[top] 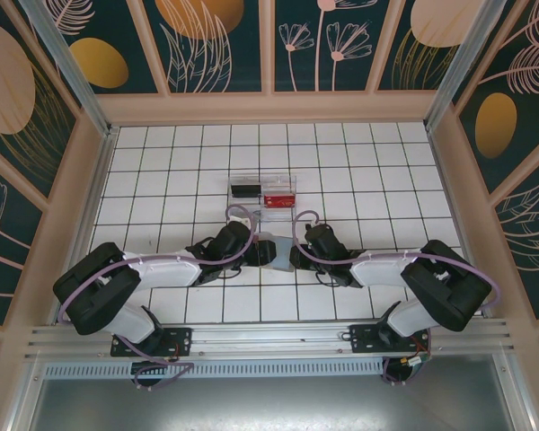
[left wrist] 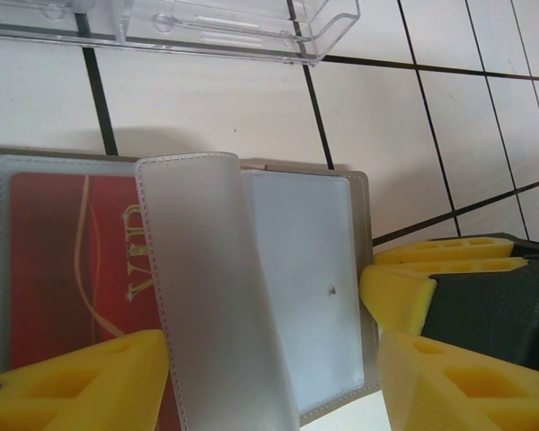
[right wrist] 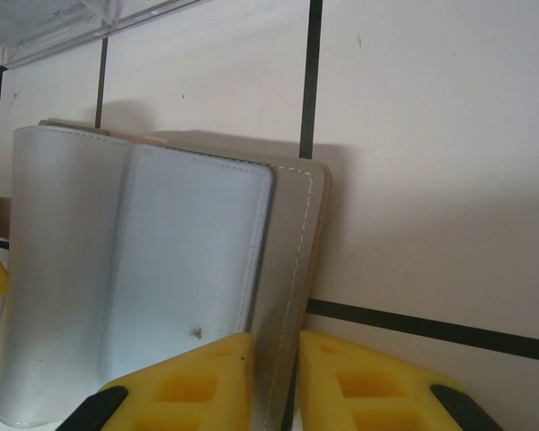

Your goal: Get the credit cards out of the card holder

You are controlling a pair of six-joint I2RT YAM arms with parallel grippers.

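The white tiled table (top: 162,180) was the biggest thing there, with a clear tray (top: 263,190) sitting toward the back. Just in front of the tray, between the two arms, the card holder (top: 268,250) lay open on the tiles. The right gripper (right wrist: 274,359) was at the edge of the grey cover. The left gripper (left wrist: 269,368) had its jaws spread wide over the holder, not pinching anything, with a frosted sleeve (left wrist: 207,287) curling up between them. A red card (left wrist: 63,269) sat tucked in the pocket beside that sleeve.
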